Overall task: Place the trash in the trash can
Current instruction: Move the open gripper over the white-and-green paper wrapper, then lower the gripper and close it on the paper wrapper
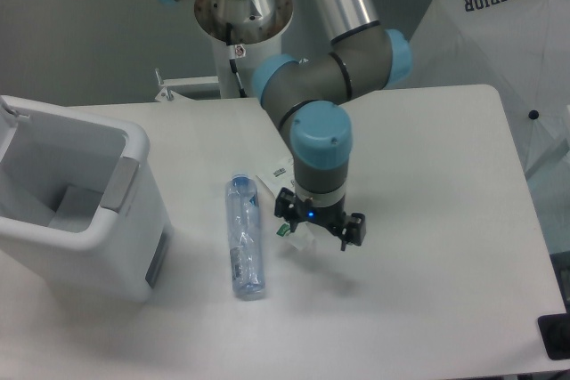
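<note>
Item one, my gripper (319, 225): fingers spread wide, pinching nothing, pointing straight down and poised over the table (427, 220); I judge the vertical pose suits a top-down pick of something lying flat. Item two, the wrapper (291, 234): crumpled white plastic with green print, lying directly beneath the gripper and mostly hidden by the wrist, only a labelled corner behind the wrist and a green-printed edge at the gripper's left-hand finger showing. The fingers do not touch it but hang well above. Item three, the bottle (244, 236): slim, clear, blue cap at its far end, lying on its side just beside the gripper toward the bin side, apart from the wrapper; lengthwise orientation would let the fingers close across its narrow body when its turn comes. Item four, the trash can (134, 144): white, thick-rimmed, grey side panel, well apart from the gripper beyond the bottle, its mouth open upward to take a drop from above; neither trash item is in it. My judgement: the wrapper is the first pick, and a crumpled sheet may slip or spring out of the fingers unless they come down low.
</note>
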